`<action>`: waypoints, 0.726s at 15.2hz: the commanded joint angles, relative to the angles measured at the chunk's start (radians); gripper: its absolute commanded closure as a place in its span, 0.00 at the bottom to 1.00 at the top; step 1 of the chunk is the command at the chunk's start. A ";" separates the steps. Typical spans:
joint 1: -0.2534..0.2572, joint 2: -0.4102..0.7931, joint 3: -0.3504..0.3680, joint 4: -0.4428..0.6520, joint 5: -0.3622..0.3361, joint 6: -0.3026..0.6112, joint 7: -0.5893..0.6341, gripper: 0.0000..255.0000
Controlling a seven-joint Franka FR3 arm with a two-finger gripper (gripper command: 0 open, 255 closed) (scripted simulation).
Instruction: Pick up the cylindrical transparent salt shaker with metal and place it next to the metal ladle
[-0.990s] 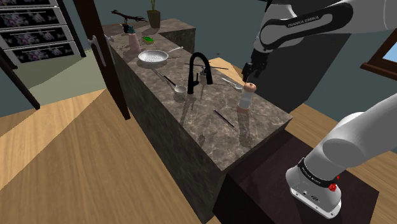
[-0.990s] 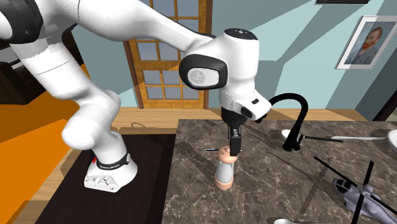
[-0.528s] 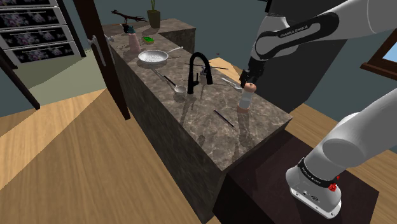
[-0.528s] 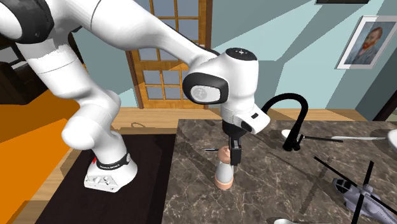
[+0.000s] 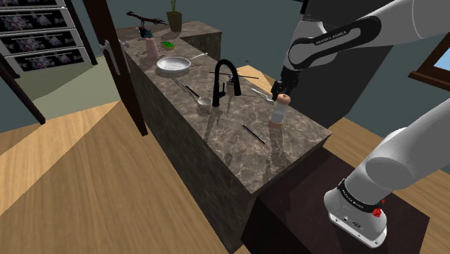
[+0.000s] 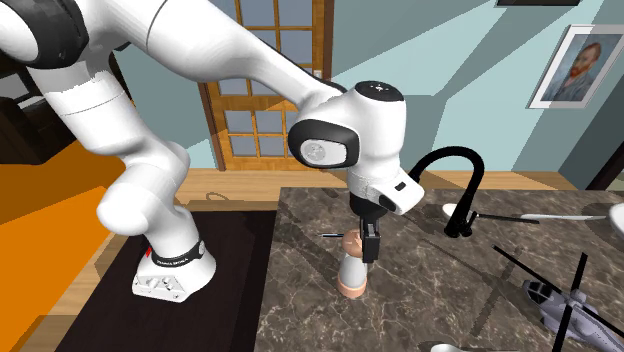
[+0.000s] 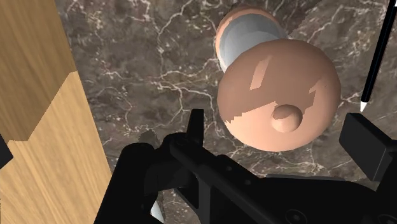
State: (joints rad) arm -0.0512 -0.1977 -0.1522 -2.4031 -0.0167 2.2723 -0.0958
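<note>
The salt shaker (image 5: 277, 110) stands upright near the counter's end, a pale cylinder with a pinkish rounded cap and base (image 6: 351, 270). My black gripper (image 5: 281, 87) hangs straight over it, open. In the wrist view the cap (image 7: 280, 95) sits between the two fingers (image 7: 195, 127), which stand apart on either side and do not touch it. From the second exterior view the gripper (image 6: 368, 246) overlaps the shaker's top. The metal ladle (image 5: 201, 99) lies by the faucet's base, further along the counter; its bowl (image 6: 455, 211) shows behind the faucet.
On the dark marble counter (image 5: 216, 130) stands a black faucet (image 5: 223, 78), with a pan (image 5: 174, 66) beyond it. A thin black stick (image 5: 253, 133) lies near the shaker. A toy helicopter (image 6: 560, 300) lies at the second exterior view's right. The counter edge drops to wood floor.
The gripper has come down from above until its fingers flank the shaker's cap. The shaker has not moved.
</note>
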 commanded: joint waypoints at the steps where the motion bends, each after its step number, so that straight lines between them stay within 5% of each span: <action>1: 0.000 0.000 0.000 0.000 0.000 0.000 0.000 1.00; 11: 0.000 -0.007 0.001 0.007 -0.001 -0.014 0.001 1.00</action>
State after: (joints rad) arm -0.0511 -0.2007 -0.1517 -2.3985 -0.0170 2.2655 -0.0951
